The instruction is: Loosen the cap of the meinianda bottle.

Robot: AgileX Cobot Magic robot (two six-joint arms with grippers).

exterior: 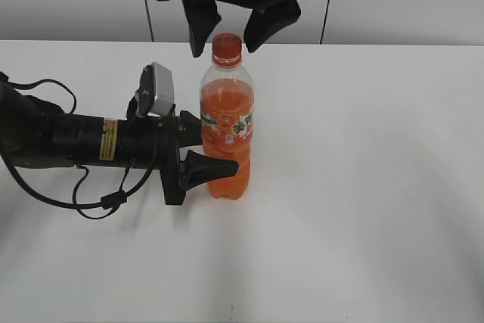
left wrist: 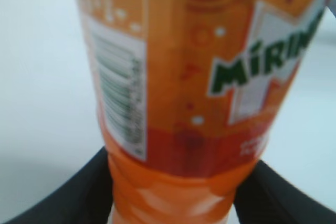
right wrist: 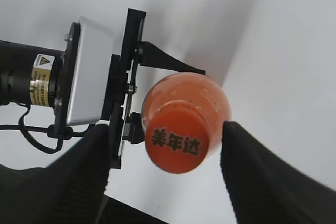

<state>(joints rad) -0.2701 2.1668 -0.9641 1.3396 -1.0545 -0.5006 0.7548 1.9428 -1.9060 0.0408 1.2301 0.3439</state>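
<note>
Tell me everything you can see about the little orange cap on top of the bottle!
The cap is small, round and orange, looks like plastic, and has ribbed sides. Dark Chinese characters are printed on its flat top, seen in the right wrist view. It sits upright on the neck of the bottle, still on. The right pincer hangs open over it, one finger on each side, apparently not touching it. Lower down, the left pincer holds the bottle's body.
</note>
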